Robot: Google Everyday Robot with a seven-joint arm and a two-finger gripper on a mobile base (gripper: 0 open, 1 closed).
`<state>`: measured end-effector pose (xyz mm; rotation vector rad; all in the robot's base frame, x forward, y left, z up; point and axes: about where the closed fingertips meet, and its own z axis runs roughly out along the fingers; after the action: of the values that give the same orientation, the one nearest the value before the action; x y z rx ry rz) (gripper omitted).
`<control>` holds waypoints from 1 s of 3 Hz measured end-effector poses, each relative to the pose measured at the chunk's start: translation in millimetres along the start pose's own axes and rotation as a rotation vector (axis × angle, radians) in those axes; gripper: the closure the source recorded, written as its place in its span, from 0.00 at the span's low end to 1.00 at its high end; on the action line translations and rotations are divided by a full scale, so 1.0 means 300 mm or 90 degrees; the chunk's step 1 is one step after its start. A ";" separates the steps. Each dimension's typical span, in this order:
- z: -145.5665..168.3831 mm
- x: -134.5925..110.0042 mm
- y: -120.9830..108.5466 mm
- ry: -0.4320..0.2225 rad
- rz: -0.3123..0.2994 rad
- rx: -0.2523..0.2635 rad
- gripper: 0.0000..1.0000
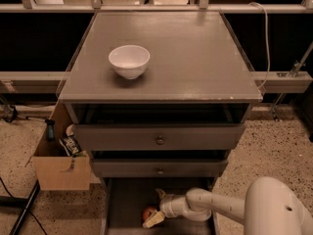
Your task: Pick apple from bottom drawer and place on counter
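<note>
Apple point(147, 212) in the bottom drawer point(124, 202) — gripper point(157, 207) beside it, jaws spread — bare floor leftward.

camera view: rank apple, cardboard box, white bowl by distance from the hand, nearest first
Hand is low in the bottom drawer.
1. Apple: right beside it, in the drawer.
2. Cardboard box: on the floor, image left.
3. White bowl: up on the counter.

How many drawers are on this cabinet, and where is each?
3. Top grey-brown knobbed drawer just under the counter; middle knobbed drawer below it; wide bottom drawer pulled open lowest, with the gripper inside it beside the small red apple.
</note>
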<state>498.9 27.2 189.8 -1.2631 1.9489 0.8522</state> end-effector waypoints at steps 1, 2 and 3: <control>0.003 -0.001 -0.002 0.001 -0.001 0.000 0.00; -0.009 -0.020 0.040 -0.015 -0.030 -0.015 0.00; -0.002 0.006 0.050 -0.017 -0.032 -0.021 0.00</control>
<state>484.2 30.7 191.2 -1.3075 1.8818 0.8760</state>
